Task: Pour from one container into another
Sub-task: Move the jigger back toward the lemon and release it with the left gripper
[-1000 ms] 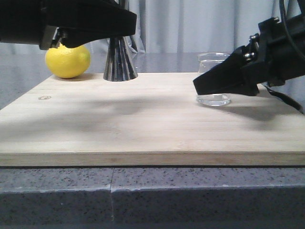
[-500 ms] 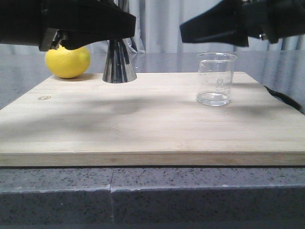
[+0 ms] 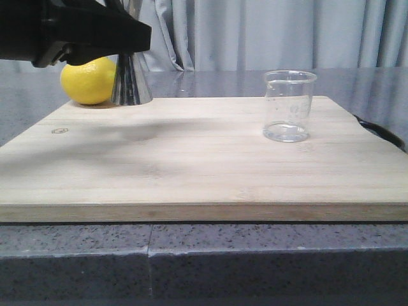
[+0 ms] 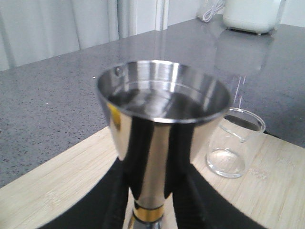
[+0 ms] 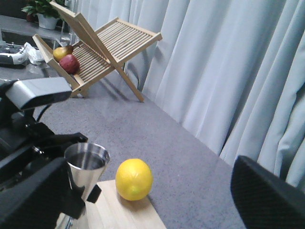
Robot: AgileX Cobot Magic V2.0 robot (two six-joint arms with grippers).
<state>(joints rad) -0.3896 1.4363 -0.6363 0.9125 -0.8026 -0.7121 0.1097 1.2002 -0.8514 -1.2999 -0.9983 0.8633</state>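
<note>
The clear glass beaker stands upright and alone on the right of the wooden board; it also shows in the left wrist view. My left gripper is shut on the steel jigger near the board's back left corner, right beside the lemon. In the left wrist view the black fingers clamp the jigger just above its gold band. My right gripper is open and empty, high up and out of the front view, pointing level, with the jigger low at the left of its view.
The lemon sits at the board's back left corner. A wooden folding rack holding fruit stands far back on the grey counter. Curtains hang behind. A dark cable lies by the board's right edge.
The right gripper has risen from beside the beaker and left the front view. The left gripper has carried the jigger leftward, closer to the lemon. The beaker stayed put.
</note>
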